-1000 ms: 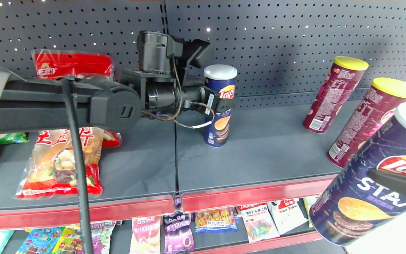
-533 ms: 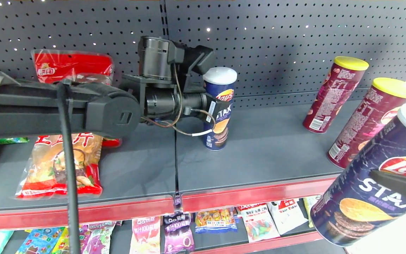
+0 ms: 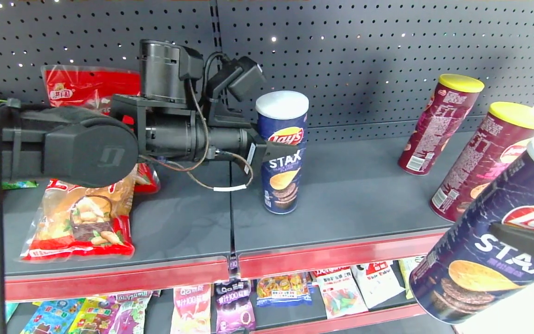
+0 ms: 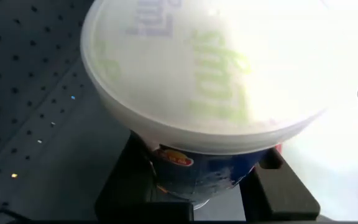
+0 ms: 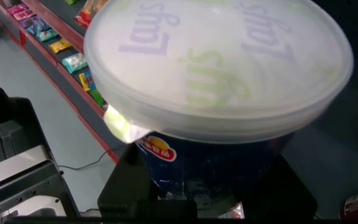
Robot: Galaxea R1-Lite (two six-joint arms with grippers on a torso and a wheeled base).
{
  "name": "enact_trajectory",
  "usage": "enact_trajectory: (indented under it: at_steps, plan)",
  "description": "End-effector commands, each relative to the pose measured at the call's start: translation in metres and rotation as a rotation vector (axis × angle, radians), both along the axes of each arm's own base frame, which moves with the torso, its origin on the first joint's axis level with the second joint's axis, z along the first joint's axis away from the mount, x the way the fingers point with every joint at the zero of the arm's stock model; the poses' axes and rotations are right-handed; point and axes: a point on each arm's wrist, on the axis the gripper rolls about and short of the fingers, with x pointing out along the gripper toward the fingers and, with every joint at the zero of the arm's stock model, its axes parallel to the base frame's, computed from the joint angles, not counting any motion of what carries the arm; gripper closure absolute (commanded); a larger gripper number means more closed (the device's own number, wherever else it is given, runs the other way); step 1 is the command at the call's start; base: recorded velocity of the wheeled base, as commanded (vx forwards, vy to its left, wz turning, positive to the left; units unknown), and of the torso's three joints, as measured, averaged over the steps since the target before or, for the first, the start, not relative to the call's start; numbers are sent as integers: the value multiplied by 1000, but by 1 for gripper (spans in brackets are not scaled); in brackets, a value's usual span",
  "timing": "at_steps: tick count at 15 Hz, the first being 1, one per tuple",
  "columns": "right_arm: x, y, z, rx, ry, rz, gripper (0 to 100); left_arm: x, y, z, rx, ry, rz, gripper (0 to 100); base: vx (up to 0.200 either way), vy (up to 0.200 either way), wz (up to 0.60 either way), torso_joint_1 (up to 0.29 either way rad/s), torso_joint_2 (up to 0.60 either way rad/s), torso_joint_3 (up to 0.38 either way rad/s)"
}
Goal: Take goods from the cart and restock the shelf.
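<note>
While my left gripper (image 3: 272, 154) clamps the blue can (image 3: 282, 188), a smooth cylinder with a white plastic lid and a chip-picture label, upright at the middle of the shelf (image 3: 346, 204), my right gripper (image 3: 524, 241) grips a second can (image 3: 475, 264), tilted, just off the shelf's front edge.

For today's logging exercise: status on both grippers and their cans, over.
Left gripper shut on blue can, upright, shelf centre. Right gripper shut on second blue can, off shelf front. Maroon cans at right, clear of both.
</note>
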Motion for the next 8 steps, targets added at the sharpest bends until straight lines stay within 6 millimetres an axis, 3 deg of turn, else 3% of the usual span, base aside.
enact_trajectory:
  at_steps: [1,4,8]
  plan:
    - [-1,0,1,1,-4,0,100,-6,2,-1,-1,6,-30,100,0,0,0,0,0,0]
    - [-3,-1,1,5,-11,0,100,-9,6,-15,24,35,-77,100,0,0,0,0,0,0]
    - [-4,-2,2,5,-13,0,100,-21,12,-8,12,37,-106,100,0,0,0,0,0,0]
